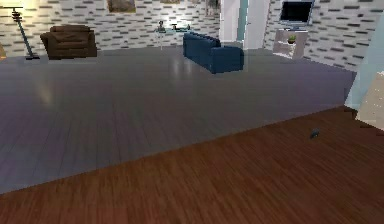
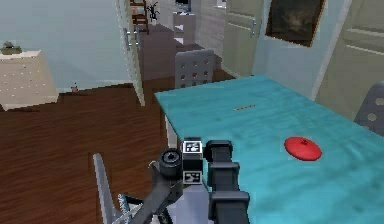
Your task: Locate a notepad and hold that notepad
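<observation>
Arm side view: my arm rises at the near edge of the teal bench, with the jaws left of the white marker squares. I can't tell the jaws' state or whether they carry anything. On the bench are a red disc and, farther out, a thin dark sliver. I can't tell if that's the notepad. Forward view: blue sofa, brown armchair.

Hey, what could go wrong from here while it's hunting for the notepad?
1. The gripper hangs near the edge of the teal table and a grey chair; driving or turning might bump them.
2. The small thin thing on the table is too small to identify; reaching for it, or the red disc, might waste a grasp.
</observation>
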Robot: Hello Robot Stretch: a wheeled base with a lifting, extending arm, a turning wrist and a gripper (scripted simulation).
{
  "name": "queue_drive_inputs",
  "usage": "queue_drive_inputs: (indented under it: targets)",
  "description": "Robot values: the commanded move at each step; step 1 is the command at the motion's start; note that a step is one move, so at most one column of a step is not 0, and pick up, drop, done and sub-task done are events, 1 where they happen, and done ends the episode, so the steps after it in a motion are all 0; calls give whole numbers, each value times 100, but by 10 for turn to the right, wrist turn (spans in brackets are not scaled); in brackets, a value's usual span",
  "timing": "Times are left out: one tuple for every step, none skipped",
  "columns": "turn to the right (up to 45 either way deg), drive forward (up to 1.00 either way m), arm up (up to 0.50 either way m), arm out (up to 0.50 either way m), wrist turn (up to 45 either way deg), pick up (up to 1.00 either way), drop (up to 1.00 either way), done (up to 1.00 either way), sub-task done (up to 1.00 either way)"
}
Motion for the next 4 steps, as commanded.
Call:
queue_drive_inputs:
  targets:
    - [0,0,0,0,450,0,0,0,0]
    - [0,0,0,0,270,0,0,0,0]
    - [0,0,-30,0,0,0,0,0,0]
    - [0,0,0,0,0,100,0,0,0]
